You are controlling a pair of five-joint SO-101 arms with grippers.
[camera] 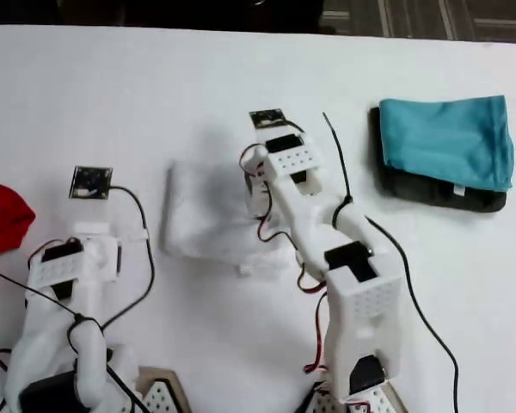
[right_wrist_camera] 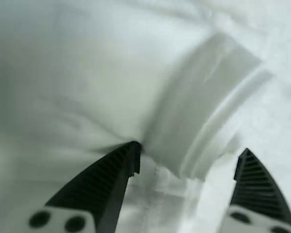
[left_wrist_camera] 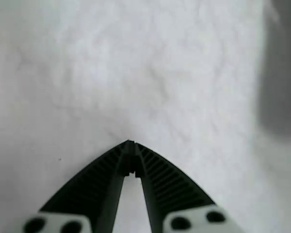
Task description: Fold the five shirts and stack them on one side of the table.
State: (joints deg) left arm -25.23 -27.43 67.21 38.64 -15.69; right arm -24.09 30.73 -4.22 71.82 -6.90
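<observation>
The white shirt (camera: 206, 219) lies in a loose, partly folded heap near the middle of the table (camera: 112, 86), and I place everything else from it. The right arm (camera: 310, 198) stretches over the shirt's edge on the side towards the stack. Its right pincer (right_wrist_camera: 189, 155) is down at the cloth with the two fingers spread wide apart, gripping nothing. A thick folded band (right_wrist_camera: 208, 97) of the white shirt runs between them, and one fingertip (right_wrist_camera: 131, 155) sits right at a crease in the fabric; whether it presses in, I cannot tell.

Well off to that same side of the white shirt, past the right arm, two shirts are already folded and piled. A teal shirt (camera: 443, 138) lies on top of a dark shirt (camera: 439, 196), whose edge shows along the near and inner sides.

On the opposite side of the white shirt stands the left arm (camera: 69, 267), just beside the cloth but not over it. The left pincer (left_wrist_camera: 130, 155) has its fingers brought together tip to tip, with nothing between them, above bare table.

Farther out beyond the left arm, well apart from the white shirt, a red shirt (camera: 2, 217) lies bunched at the table's edge, unfolded.
</observation>
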